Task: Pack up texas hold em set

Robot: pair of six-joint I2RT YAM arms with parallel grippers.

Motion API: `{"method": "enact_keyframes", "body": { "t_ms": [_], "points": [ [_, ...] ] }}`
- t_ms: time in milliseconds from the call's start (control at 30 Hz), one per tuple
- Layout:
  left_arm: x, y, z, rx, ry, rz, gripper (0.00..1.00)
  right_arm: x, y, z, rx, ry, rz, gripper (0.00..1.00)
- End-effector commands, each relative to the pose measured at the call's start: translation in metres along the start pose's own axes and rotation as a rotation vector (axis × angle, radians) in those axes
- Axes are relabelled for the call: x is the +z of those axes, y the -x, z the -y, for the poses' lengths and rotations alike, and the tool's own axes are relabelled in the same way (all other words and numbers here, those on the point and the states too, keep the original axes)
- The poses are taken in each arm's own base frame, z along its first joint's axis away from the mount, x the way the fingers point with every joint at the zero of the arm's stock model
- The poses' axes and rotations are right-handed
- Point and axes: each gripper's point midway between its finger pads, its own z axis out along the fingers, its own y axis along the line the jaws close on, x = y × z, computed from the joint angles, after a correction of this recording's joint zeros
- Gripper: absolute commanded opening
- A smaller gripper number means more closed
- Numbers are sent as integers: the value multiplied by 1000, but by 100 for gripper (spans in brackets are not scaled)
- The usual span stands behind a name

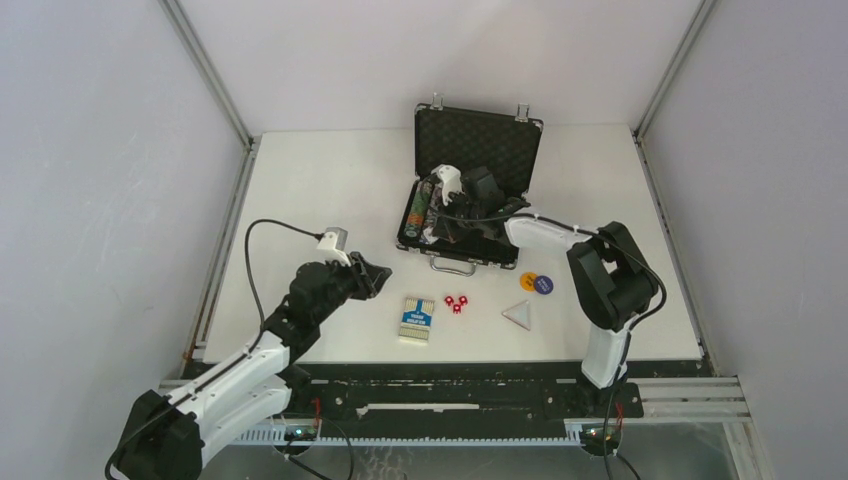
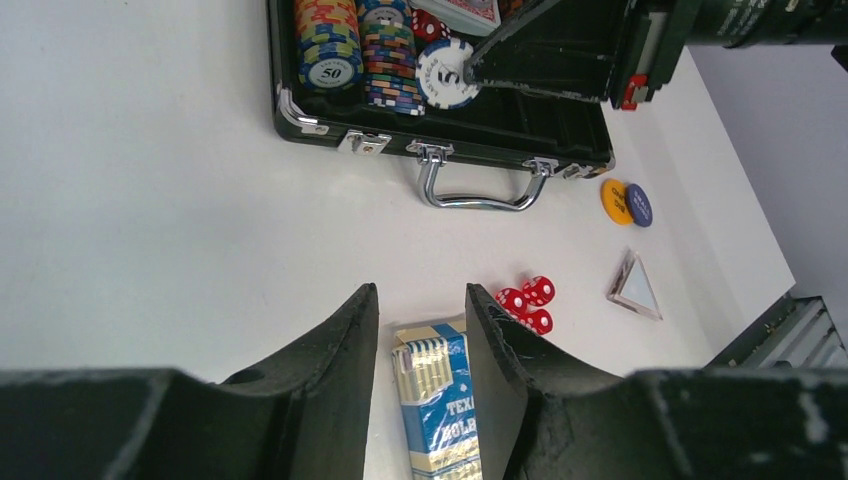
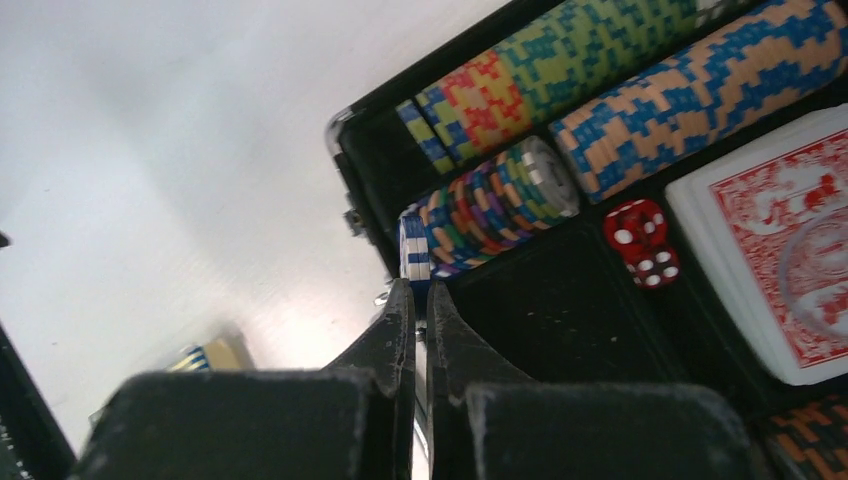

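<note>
The texas hold em set's black briefcase (image 1: 478, 140) lies open at the far middle of the table (image 1: 320, 190). The right gripper (image 3: 420, 290) is inside it, closed, with its tips at a white chip (image 2: 447, 72). Near the handle lie red dice (image 1: 456, 303), round buttons (image 1: 537, 283), a triangle piece (image 1: 517, 315) and a blue card box (image 1: 417, 318). The left gripper (image 2: 422, 290) is open just beside this box. Wide table surface lies to the left.

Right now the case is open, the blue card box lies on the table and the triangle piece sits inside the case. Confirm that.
Wrong on the triangle piece: it lies on the table, outside the case, as the top view shows. The rest holds.
</note>
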Motion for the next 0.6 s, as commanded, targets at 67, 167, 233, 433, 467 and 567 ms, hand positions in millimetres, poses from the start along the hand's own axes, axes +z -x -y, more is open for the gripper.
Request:
{"method": "enact_keyframes", "body": {
  "t_ms": [67,167,233,433,467,567],
  "points": [
    [1,26,6,34,-2,70,42,0,38,9,-119,9,68,0],
    [2,25,5,31,2,67,41,2,37,11,-128,19,63,0],
    [2,25,5,29,4,67,41,4,36,10,-131,37,50,0],
    [3,24,4,25,5,62,41,7,30,1,-128,103,22,0],
    [4,24,4,24,6,62,41,8,29,0,-128,112,16,0],
    [4,23,3,22,6,58,41,10,24,-3,-119,148,-14,0]
  ]
}}
